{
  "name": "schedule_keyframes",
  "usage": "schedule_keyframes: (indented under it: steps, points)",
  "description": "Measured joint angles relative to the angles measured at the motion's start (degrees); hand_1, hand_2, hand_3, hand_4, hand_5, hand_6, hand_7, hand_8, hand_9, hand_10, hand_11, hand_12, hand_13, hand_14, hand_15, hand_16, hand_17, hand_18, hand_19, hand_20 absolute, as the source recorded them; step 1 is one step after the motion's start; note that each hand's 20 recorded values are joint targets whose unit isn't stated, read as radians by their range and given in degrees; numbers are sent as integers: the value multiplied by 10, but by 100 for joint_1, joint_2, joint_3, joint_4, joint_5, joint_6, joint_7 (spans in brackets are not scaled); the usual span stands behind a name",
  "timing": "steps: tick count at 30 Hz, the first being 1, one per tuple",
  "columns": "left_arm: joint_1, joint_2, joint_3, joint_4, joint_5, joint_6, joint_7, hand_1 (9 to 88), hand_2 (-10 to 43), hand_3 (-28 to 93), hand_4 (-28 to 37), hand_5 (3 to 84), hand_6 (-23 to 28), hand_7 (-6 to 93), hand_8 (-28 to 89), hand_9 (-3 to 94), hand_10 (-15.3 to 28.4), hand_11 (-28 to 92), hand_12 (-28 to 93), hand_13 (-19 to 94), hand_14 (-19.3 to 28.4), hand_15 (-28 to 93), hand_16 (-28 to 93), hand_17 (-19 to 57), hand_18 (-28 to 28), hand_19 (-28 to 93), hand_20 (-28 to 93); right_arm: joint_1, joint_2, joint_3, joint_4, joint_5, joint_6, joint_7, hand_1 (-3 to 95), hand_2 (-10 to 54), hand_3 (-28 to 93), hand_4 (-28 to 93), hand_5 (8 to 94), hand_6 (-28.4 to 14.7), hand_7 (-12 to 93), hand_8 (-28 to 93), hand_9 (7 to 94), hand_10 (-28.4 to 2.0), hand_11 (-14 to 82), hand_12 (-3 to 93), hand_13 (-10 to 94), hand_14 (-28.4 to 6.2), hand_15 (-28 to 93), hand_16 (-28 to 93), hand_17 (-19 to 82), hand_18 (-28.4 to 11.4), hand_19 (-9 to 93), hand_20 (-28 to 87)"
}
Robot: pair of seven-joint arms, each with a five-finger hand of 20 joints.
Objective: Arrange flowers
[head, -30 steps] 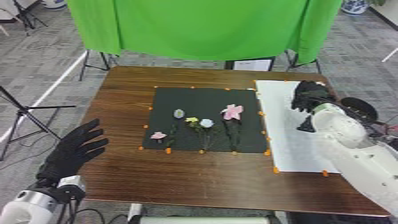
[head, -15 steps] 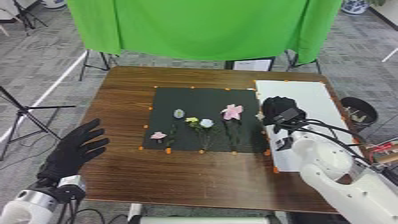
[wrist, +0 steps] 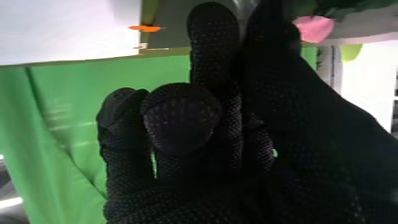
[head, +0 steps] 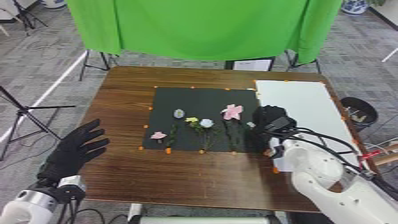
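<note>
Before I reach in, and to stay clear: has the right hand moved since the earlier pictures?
Yes, in the head view the right hand moved left, from over the white sheet to the black mat, at its edge.

Ok so 0 readable text here, no labels, brands, numbers or signs I can make out. There's 1 white framed sheet (head: 251, 64) just past the tabletop's (head: 204, 182) far edge, but anything on it is way too small to read.
</note>
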Motion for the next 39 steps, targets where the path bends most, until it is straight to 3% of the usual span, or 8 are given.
schedule_keyframes:
  steps: [5, 11, 17, 22, 24, 29, 34, 39]
  points:
    - [0, 0, -1, 0, 0, -4, -5, 273, 4, 694, -257, 257, 33, 230, -124, 218, 127, 260, 158, 180, 167, 402, -25, -94, 223, 434, 113, -43, -33, 142, -78, 88, -204, -90, 292, -95, 833, -283, 648, 34, 439, -26, 796, -68, 308, 256, 780, -32, 703, 286, 331, -195, 830, 500]
    - [6, 0, -30, 0, 0, -11, -16, 274, 4, 693, -257, 256, 33, 229, -123, 219, 127, 259, 157, 180, 166, 401, -25, -94, 222, 434, 113, -194, -20, 424, -185, 133, -623, -238, 261, -95, 854, -283, 605, 37, 450, -193, 739, -75, 331, 256, 748, -39, 724, 287, 314, -196, 818, 513]
    - [33, 0, -76, -4, 0, -20, -16, 274, 3, 694, -256, 257, 33, 228, -122, 218, 127, 258, 158, 179, 166, 401, -25, -95, 223, 433, 112, -515, 2, 858, -412, 201, -871, -429, 244, -95, 862, -283, 518, 20, 454, -197, 641, -86, 363, 269, 681, -49, 754, 288, 281, -205, 798, 527]
    - [43, 0, -112, -5, 3, -52, -14, 273, 3, 694, -256, 256, 33, 228, -122, 217, 128, 258, 159, 179, 166, 399, -24, -95, 223, 434, 113, -994, 9, 1640, -849, 358, -1584, -756, 238, -95, 887, -283, 446, 7, 452, -201, 575, -90, 384, 263, 564, -65, 749, 271, 227, -208, 744, 528]
    - [51, -5, -141, -11, 4, -59, -7, 272, 2, 694, -255, 256, 33, 227, -123, 215, 127, 256, 159, 178, 166, 399, -24, -95, 223, 434, 113, -1240, 5, 2051, -1063, 613, -1859, -853, 245, -95, 900, -283, 422, 2, 450, -202, 577, -90, 390, 260, 515, -64, 709, 252, 196, -208, 681, 502]
    - [92, -31, -195, -57, 3, -56, 87, 264, -2, 686, -260, 248, 32, 223, -122, 196, 123, 246, 160, 162, 161, 390, -23, -97, 225, 430, 111, -1906, -164, 3208, -1432, 2085, -1940, -1060, 217, -42, 929, -241, 379, -3, 402, -200, 417, -111, 305, 251, 395, -88, 593, 186, 152, -209, 587, 425]
    - [110, -103, -189, -145, 0, -45, 330, 240, -31, 668, -282, 230, 31, 219, -116, 166, 114, 215, 174, 127, 152, 297, -3, -113, 229, 384, 94, -2446, -644, 4143, -1444, 3534, -1084, -1500, 144, -44, 896, -250, 338, -3, 218, -127, 343, -114, 112, 243, 260, -107, 259, 271, 71, -214, 445, 305]
    - [133, -213, -143, -258, 4, 68, 588, 230, -44, 655, -283, 209, 24, 208, -115, 143, 100, 154, 179, 104, 142, 208, 22, -130, 228, 351, 83, -2679, -1121, 4434, -1369, 4750, -407, -1911, 105, -70, 858, -272, 314, 0, 142, -105, 315, -103, 42, 231, 223, -102, 46, 364, 5, -212, 342, 229]
